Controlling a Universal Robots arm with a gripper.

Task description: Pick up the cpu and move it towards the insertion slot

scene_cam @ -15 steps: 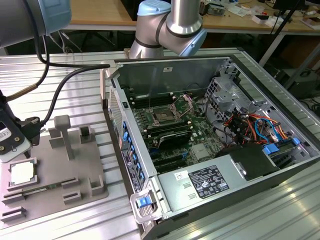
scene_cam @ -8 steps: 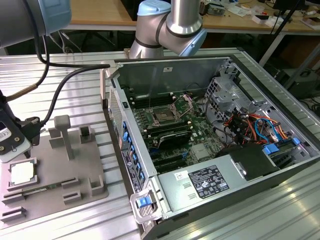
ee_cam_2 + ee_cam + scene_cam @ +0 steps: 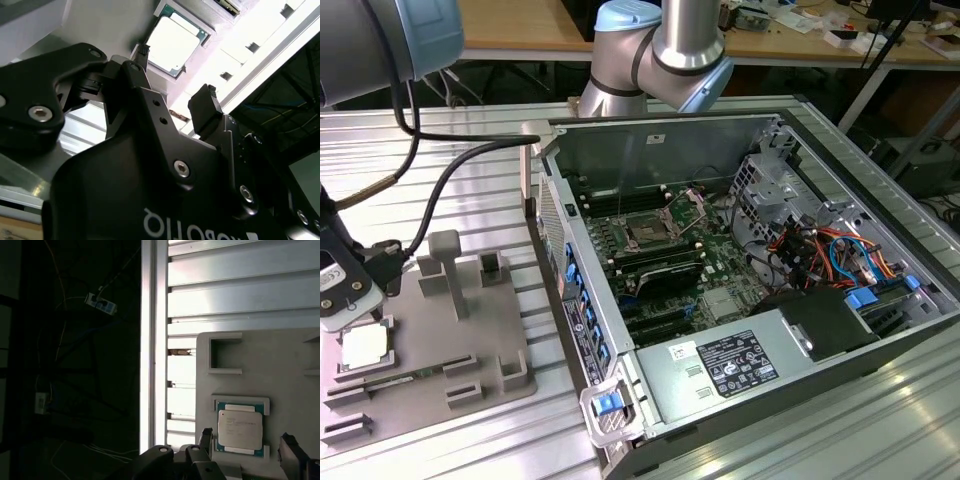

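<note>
cpu (image 3: 365, 347) is seen lying flat in a shallow pocket of the grey tray (image 3: 495, 335), at the exterior view's left. The gripper (image 3: 177, 72) is held just above it, and its two black fingers (image 3: 207, 107) are partly open. The cpu is not touched by them and has not yet been lifted. The insertion slot (image 3: 648, 232) is found on the green board inside the open computer case (image 3: 650, 140), well apart from the tray, toward the exterior view's right.
</note>
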